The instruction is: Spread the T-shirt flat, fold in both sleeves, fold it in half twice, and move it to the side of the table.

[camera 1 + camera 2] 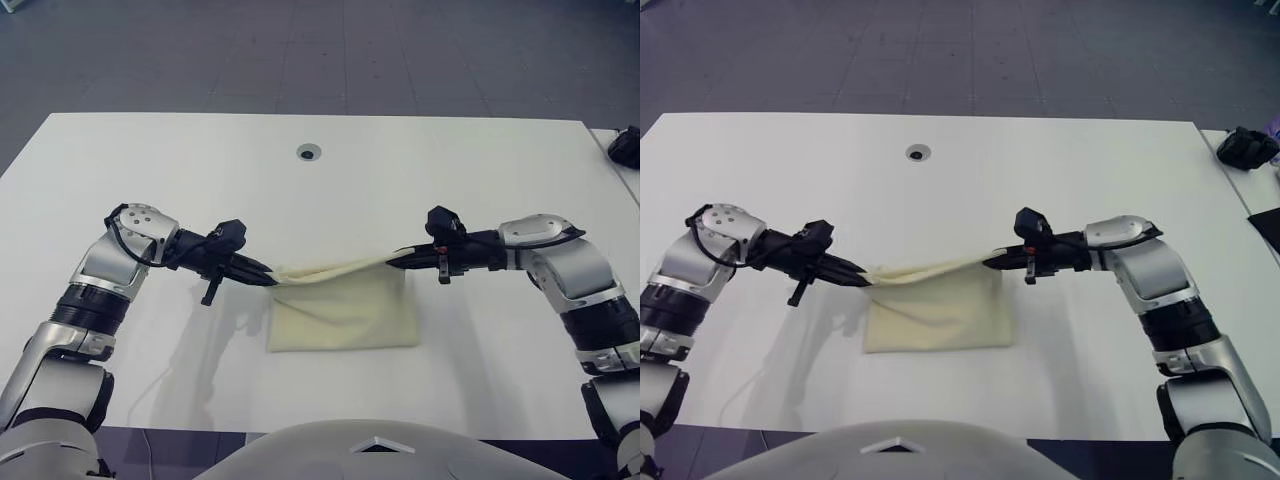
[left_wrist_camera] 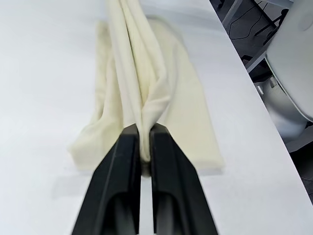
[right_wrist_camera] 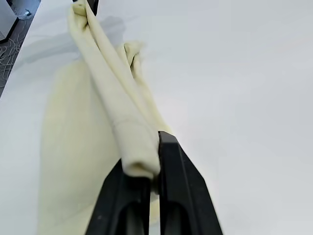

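The pale yellow T-shirt (image 1: 345, 318) lay folded into a compact rectangle on the near part of the white bench (image 1: 320, 200), roughly midway between the two arms. Its lower layers rested flat on the surface; its far edge was raised off the bench and pulled into a narrow, slightly sagging band strung from one claw to the other, with the cloth draping down from that band to the flat part.

The left claw (image 1: 269, 279) was clenched on the far left corner of the shirt; in the left wrist view its two black fingers (image 2: 122, 166) stood close together with a gathered bunch of fabric pinched between their tips. The right claw (image 1: 392, 262) was clenched on the far right corner; in the right wrist view a rolled fold of the hem sat squeezed between its fingers (image 3: 176, 171), and the band ran away from it toward the other claw. Both arms reached inward low over the bench, their claws pointing at each other across the shirt.

Farther out, a small round grommet hole (image 1: 309, 152) sat in the bench near its far middle; a dark object (image 1: 626, 147) lay on a neighbouring surface off the far right corner; grey floor showed beyond the bench.
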You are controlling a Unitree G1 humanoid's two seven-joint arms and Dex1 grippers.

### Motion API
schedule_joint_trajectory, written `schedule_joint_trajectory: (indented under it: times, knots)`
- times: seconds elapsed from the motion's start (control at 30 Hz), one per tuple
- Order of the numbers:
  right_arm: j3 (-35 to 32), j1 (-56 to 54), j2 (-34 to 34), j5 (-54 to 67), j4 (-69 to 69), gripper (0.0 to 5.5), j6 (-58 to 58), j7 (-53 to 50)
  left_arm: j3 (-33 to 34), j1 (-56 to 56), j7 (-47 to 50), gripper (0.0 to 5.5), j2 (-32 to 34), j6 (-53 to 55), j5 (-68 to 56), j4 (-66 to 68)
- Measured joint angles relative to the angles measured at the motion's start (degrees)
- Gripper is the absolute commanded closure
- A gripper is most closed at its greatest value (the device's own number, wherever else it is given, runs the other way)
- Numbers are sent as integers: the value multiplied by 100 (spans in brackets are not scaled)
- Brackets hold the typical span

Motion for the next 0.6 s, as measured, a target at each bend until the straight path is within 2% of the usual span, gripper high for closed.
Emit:
schedule_joint_trajectory:
  times: [0.3,0.33,0.47,0.6]
  knots:
    - [-13,-438,468,-240,1459,547,17,49,332,-548,420,355,-841,-111,218,1410]
    - [-22,-451,480,-253,1604,511,13,55,422,-623,524,339,-929,-158,228,1567]
    - [-138,-496,594,-413,2116,447,4,-58,586,-758,941,268,-1210,-581,465,2137]
    - [-568,-635,768,-392,2637,391,125,-387,723,-788,1552,210,-1433,-1141,785,2663]
